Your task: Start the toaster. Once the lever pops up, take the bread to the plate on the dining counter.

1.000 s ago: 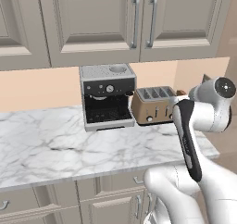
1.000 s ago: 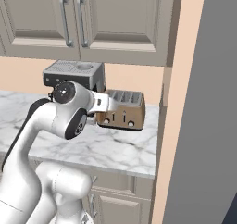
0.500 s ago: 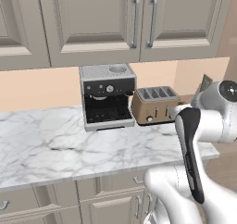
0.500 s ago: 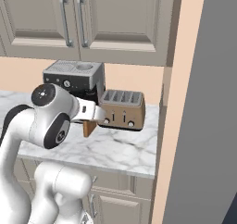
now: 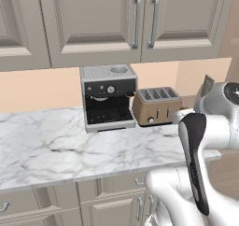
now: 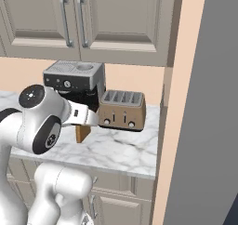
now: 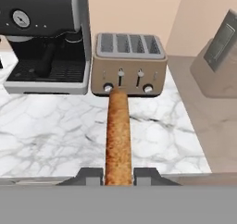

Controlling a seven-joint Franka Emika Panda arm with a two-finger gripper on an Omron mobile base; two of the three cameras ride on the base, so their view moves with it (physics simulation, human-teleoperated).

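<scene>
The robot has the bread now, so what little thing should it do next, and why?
Probably back away from the toaster and turn toward the plate. The tool is shut on the bread, which is already out of the slots and held over the marble worktop, so the carry is what's left.

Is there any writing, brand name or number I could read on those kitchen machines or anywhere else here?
None can be read.
Coffee machine: a round dial and small marks on its front, too small to read.
Toaster: knobs and levers, no legible label.
Bread in the gripper: no marking.
Cabinet doors: plain.
</scene>
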